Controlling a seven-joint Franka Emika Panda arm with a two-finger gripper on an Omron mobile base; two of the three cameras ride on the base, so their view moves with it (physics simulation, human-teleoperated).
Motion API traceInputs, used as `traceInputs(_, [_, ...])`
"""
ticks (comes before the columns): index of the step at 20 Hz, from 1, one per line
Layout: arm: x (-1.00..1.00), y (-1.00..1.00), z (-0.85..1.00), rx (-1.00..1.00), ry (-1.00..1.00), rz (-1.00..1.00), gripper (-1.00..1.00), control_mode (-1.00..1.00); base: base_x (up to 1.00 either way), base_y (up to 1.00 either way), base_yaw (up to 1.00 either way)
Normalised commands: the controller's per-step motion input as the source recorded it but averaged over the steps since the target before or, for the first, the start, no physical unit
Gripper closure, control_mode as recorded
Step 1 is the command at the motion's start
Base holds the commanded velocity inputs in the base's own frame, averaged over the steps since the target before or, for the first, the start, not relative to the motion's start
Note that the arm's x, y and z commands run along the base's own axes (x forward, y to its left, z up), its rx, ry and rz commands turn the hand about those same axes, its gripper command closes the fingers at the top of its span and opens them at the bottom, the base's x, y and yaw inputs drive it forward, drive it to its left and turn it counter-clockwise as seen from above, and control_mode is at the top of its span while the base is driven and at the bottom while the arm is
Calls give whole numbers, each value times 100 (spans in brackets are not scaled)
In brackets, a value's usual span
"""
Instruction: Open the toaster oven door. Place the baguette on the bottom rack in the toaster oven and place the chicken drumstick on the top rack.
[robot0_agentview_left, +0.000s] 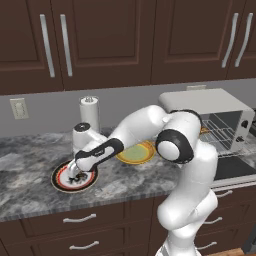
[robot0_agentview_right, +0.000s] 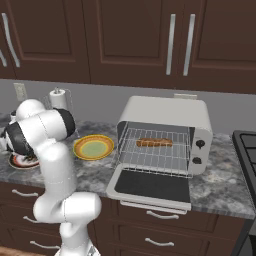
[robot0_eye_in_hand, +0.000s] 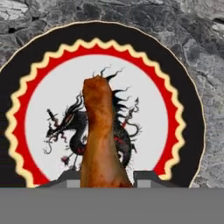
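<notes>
The chicken drumstick (robot0_eye_in_hand: 100, 131) lies on a black-and-red dragon plate (robot0_eye_in_hand: 192, 113), and my gripper (robot0_eye_in_hand: 107, 177) is shut on its near end, one fingertip on each side. From the left base, the gripper (robot0_agentview_left: 76, 176) reaches down onto that plate (robot0_agentview_left: 62, 184) at the counter's left. The white toaster oven (robot0_agentview_right: 165, 112) stands to the right with its door (robot0_agentview_right: 152, 186) folded down flat. Inside, the baguette (robot0_agentview_right: 155, 142) rests on a silver wire rack (robot0_agentview_right: 150, 157); which of the two racks I cannot tell.
A yellow plate (robot0_agentview_left: 135, 152) sits between the dragon plate and the oven. A paper towel roll (robot0_agentview_left: 89, 112) stands at the back wall. A dark stovetop (robot0_agentview_right: 247, 150) borders the oven on the right. Dark cabinets hang overhead, with drawers below the counter edge.
</notes>
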Motion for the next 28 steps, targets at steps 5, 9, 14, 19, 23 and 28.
traceInputs(5, [-46, -52, 38, 7, 0, -1, 100, -100, 0, 0, 0])
traceInputs(9, [-46, -57, 31, 12, 0, -7, 100, -100, 0, 0, 0])
traceInputs(14, [-34, -53, 28, 6, 0, -13, 100, -100, 0, 0, 0])
traceInputs(19, [-26, -50, 37, 1, 1, -13, 100, -100, 0, 0, 0])
traceInputs(23, [-18, -48, 47, 0, 5, -6, 100, -100, 0, 0, 0])
traceInputs(28, [-26, -56, 43, 0, 1, -1, 100, -100, 0, 0, 0])
